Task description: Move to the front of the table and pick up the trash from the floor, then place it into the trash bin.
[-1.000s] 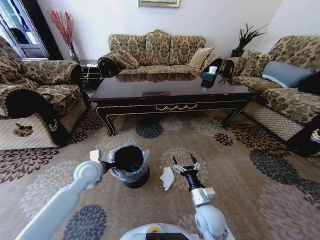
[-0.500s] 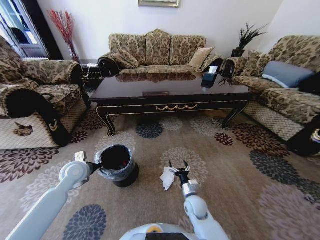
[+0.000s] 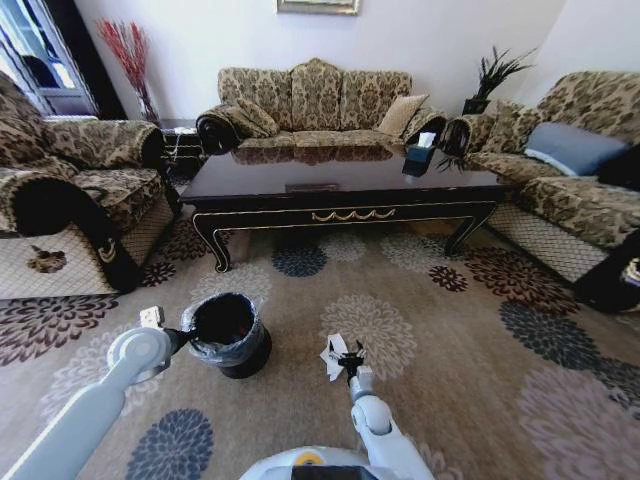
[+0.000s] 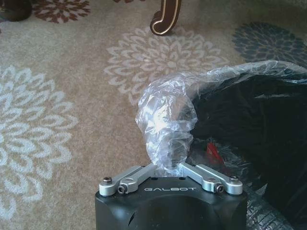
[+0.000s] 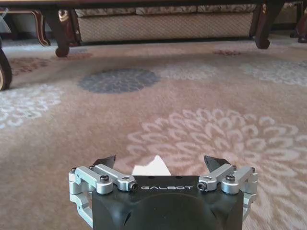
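Note:
The trash bin (image 3: 225, 333) stands on the carpet at my left front, black with a clear liner over its rim. My left gripper (image 3: 182, 339) is shut on the rim and the bunched liner (image 4: 165, 124), which covers its fingertips. Something red (image 4: 211, 149) lies inside the bin (image 4: 259, 143). A crumpled white paper (image 3: 332, 355) lies on the floor to the bin's right. My right gripper (image 3: 349, 360) is down at it, open, and the paper (image 5: 151, 167) sits below its fingers (image 5: 106, 160). The dark table (image 3: 340, 185) stands ahead.
Patterned sofas (image 3: 315, 100) and armchairs (image 3: 70, 190) ring the table. A tissue box (image 3: 420, 155) rests on the tabletop. Open flowered carpet (image 3: 470, 340) stretches to the right. The table's curved legs (image 5: 58, 28) stand beyond the paper.
My right gripper has come down and back to the white paper on the floor. My left arm has drawn the bin to the left.

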Available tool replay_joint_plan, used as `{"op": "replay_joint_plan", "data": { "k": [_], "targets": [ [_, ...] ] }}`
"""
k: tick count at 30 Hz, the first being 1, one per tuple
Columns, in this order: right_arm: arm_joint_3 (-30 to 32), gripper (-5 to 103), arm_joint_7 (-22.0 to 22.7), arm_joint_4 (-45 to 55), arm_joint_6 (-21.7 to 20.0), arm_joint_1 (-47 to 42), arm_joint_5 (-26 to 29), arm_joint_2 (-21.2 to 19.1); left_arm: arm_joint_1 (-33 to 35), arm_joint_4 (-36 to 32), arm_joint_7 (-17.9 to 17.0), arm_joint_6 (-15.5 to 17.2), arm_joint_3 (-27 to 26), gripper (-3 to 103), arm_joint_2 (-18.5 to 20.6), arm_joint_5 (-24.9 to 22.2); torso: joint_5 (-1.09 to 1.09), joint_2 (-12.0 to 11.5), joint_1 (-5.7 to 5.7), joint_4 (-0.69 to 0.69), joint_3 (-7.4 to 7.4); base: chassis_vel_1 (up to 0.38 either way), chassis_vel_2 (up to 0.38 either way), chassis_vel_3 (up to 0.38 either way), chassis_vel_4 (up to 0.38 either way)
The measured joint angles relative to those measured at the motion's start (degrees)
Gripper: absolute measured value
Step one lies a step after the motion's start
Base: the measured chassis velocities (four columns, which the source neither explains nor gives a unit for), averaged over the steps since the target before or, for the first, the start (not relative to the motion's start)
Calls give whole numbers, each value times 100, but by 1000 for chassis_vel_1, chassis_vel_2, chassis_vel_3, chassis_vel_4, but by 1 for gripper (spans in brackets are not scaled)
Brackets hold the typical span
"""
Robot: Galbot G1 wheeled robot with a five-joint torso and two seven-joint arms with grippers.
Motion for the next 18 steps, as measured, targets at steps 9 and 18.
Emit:
{"op": "replay_joint_plan", "data": {
  "k": [9, 18],
  "targets": [
    [40, 100, -104, -710, 107, 235, 2, -54, -1, -143, -63, 0, 54, 0, -4, 9, 0, 0, 0, -1, 0, 0, 0, 0, 0],
    [54, 102, -171, -1106, -28, 485, 149, 71, -24, -159, -80, -3, 54, 0, 66, 23, 0, 0, 0, 1, 0, 0, 0, 0, 0]
  ]
}}
